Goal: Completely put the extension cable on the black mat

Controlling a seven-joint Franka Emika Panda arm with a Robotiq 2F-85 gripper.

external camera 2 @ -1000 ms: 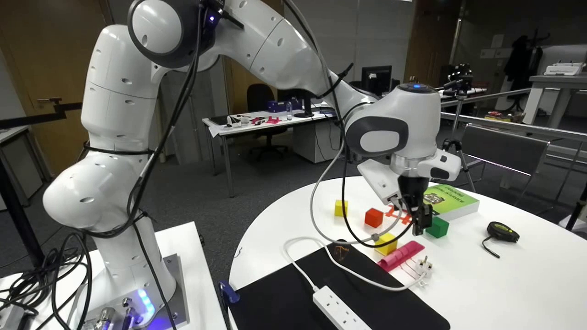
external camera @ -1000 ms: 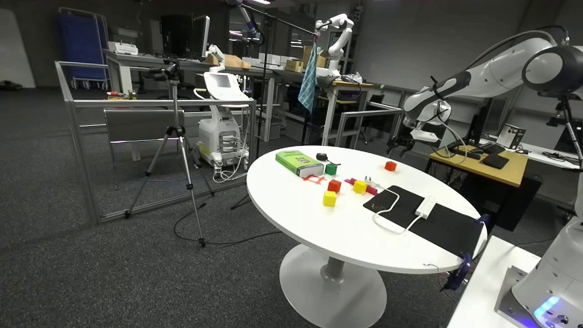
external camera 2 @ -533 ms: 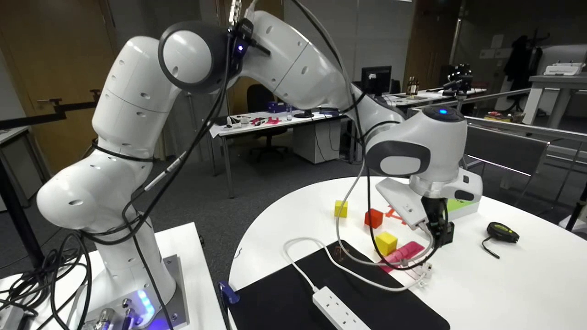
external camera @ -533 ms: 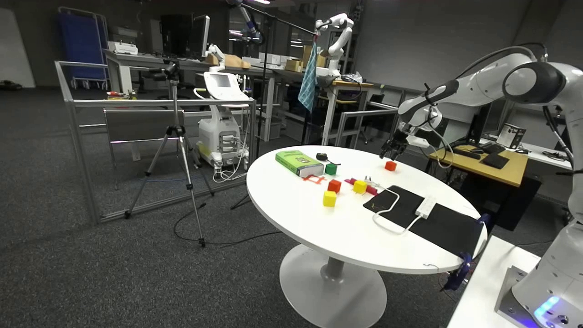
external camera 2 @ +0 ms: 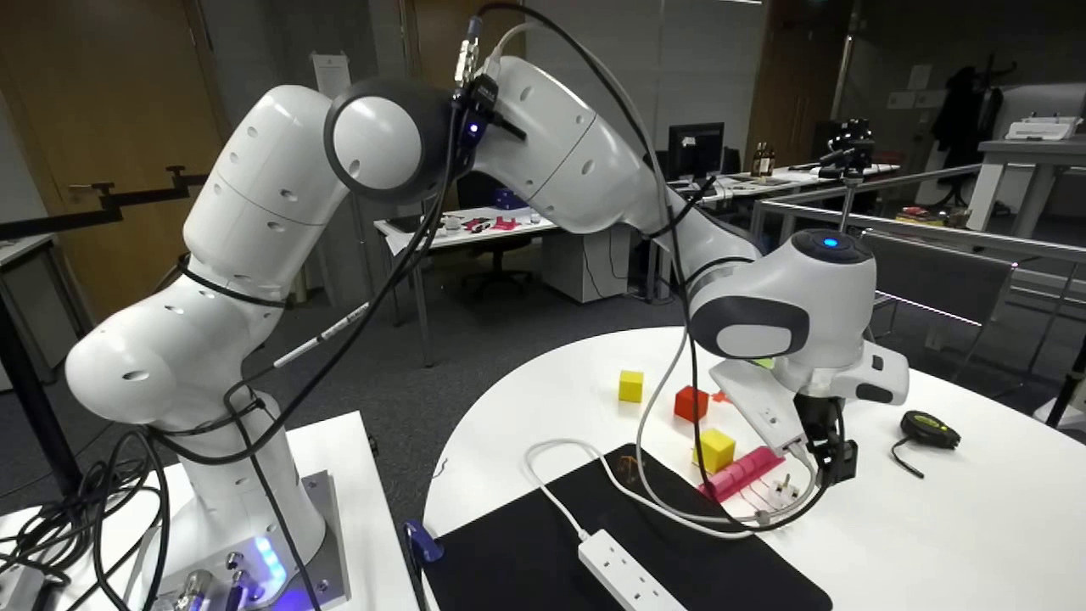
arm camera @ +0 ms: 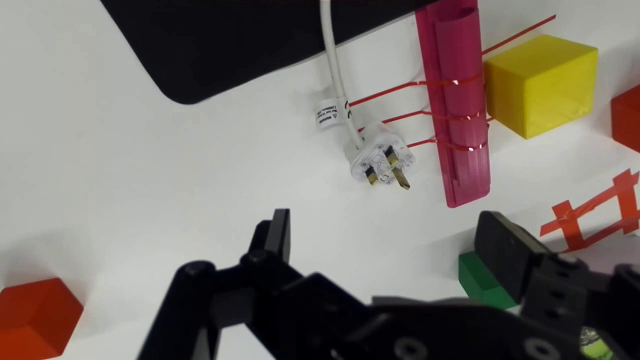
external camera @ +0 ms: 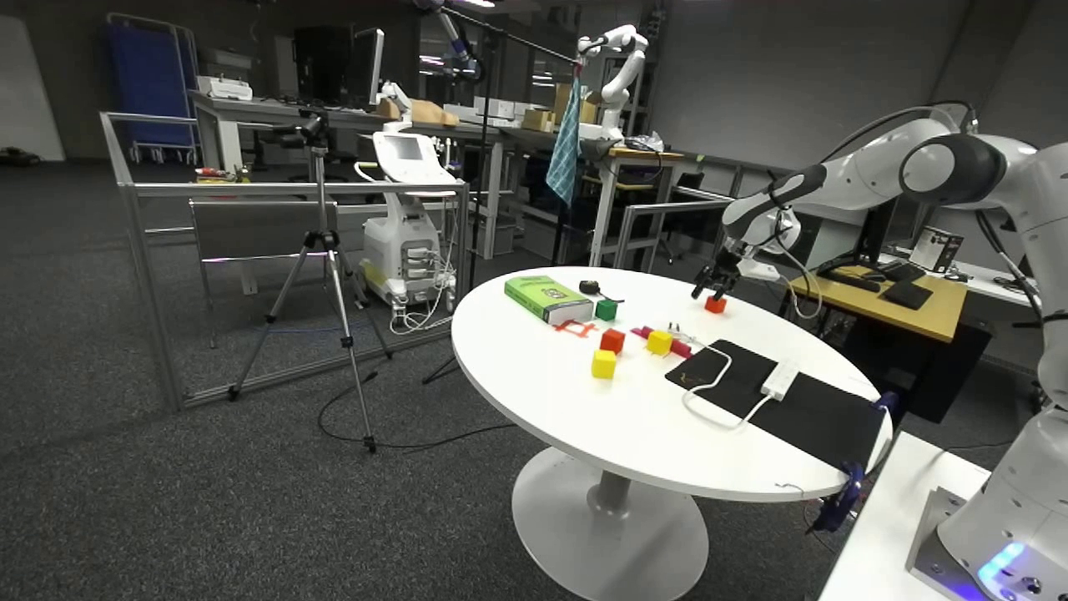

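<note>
The extension cable's white power strip lies on the black mat in both exterior views, with strip points [external camera: 780, 380] [external camera 2: 628, 570] and mat points [external camera: 834, 417] [external camera 2: 517, 552]. Its cord loops past one mat edge onto the white table. The white plug [arm camera: 380, 157] lies off the mat, prongs up, in the wrist view, beyond a corner of the mat [arm camera: 210, 45]. My gripper [arm camera: 385, 220] is open and empty, its fingers wide apart, above the table near the plug. It also shows in both exterior views [external camera: 707, 288] [external camera 2: 840, 462].
A pink holder [arm camera: 462, 105] and a yellow block [arm camera: 542, 85] lie beside the plug. A green block [arm camera: 482, 282] is partly behind one finger. A red block [arm camera: 37, 320] lies on the far side. A tape measure [external camera 2: 931, 430] and green book [external camera: 548, 298] are also on the table.
The arm has reached outward and lowered, bringing the open gripper down toward the table near the plug. The cable, mat and blocks have not moved.
</note>
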